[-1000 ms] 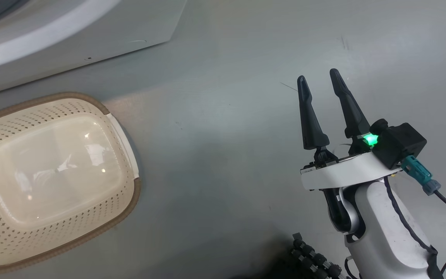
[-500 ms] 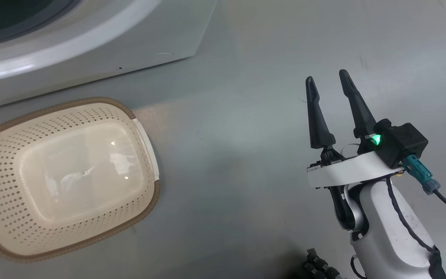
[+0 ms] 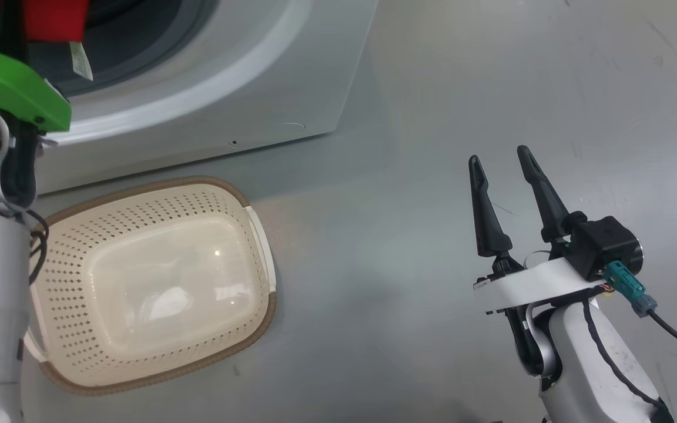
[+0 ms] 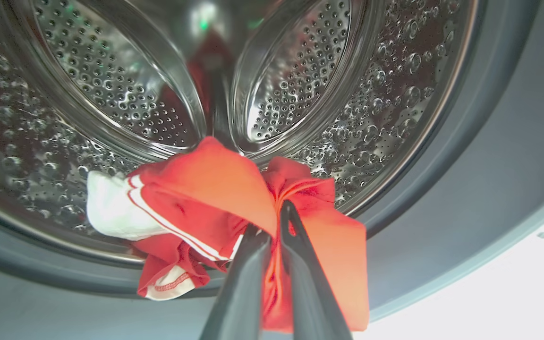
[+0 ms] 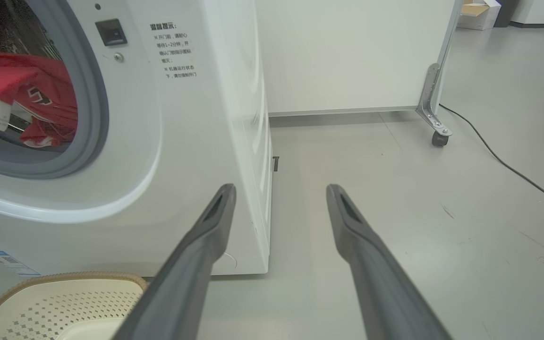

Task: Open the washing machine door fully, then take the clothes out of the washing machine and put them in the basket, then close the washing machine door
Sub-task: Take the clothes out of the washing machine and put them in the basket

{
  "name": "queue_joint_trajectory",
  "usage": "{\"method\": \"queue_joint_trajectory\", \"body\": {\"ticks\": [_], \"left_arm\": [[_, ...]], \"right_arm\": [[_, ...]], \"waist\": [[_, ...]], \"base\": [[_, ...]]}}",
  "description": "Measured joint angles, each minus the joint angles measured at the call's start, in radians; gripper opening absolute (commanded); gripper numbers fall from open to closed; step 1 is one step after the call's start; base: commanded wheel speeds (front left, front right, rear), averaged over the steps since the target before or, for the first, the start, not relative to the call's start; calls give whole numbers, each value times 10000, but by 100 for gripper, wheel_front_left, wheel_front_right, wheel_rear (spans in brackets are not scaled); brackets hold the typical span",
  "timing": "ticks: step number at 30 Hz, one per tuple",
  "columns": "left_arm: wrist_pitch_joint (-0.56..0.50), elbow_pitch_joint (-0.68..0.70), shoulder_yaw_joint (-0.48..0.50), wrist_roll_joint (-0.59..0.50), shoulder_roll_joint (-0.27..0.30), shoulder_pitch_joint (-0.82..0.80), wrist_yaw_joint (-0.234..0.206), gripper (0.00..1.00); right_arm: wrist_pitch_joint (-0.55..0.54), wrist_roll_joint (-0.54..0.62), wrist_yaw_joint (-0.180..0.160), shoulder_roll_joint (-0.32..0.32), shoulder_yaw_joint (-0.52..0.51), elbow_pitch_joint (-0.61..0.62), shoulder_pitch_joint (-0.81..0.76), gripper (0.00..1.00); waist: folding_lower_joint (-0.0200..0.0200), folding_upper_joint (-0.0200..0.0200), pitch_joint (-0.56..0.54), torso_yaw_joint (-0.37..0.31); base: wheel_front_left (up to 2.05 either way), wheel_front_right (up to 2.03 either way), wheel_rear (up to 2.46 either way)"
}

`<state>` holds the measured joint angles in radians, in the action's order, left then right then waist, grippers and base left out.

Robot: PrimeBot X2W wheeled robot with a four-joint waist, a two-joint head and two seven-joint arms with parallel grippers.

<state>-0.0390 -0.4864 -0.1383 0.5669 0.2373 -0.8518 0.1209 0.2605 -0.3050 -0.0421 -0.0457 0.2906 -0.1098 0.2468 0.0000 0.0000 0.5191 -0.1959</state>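
In the left wrist view my left gripper (image 4: 276,218) is shut on the red clothes (image 4: 206,184), which hang at the mouth of the perforated steel drum (image 4: 300,71) of the washing machine (image 3: 197,117). The head view shows a bit of the red clothes (image 3: 50,17) at the top left, above my left arm's green wrist part (image 3: 9,88). The cream basket (image 3: 138,205) stands empty on the floor in front of the machine. My right gripper (image 3: 500,158) hovers open over bare floor to the right, holding nothing. The washing machine door is out of view.
The right wrist view looks past the open right gripper (image 5: 280,189) at the machine's right front corner (image 5: 253,141), the clothes (image 5: 31,99) in the opening and the basket rim (image 5: 78,275). A white panel on a castor (image 5: 437,138) and a floor cable (image 5: 503,160) lie beyond.
The head camera has swung, so the machine's opening, the red clothes and my left arm have come into the picture. The right gripper stays open in the same pose.
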Motion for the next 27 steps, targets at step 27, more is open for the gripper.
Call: {"method": "queue_joint_trajectory", "body": {"ticks": [27], "left_arm": [[2708, 3116, -21, -1221, -353, 2780, -635, 0]], "right_arm": [[0, 132, 244, 2, -453, -188, -1294, 100]], "waist": [[0, 0, -2324, 1247]], "base": [[0, 0, 0]]}}
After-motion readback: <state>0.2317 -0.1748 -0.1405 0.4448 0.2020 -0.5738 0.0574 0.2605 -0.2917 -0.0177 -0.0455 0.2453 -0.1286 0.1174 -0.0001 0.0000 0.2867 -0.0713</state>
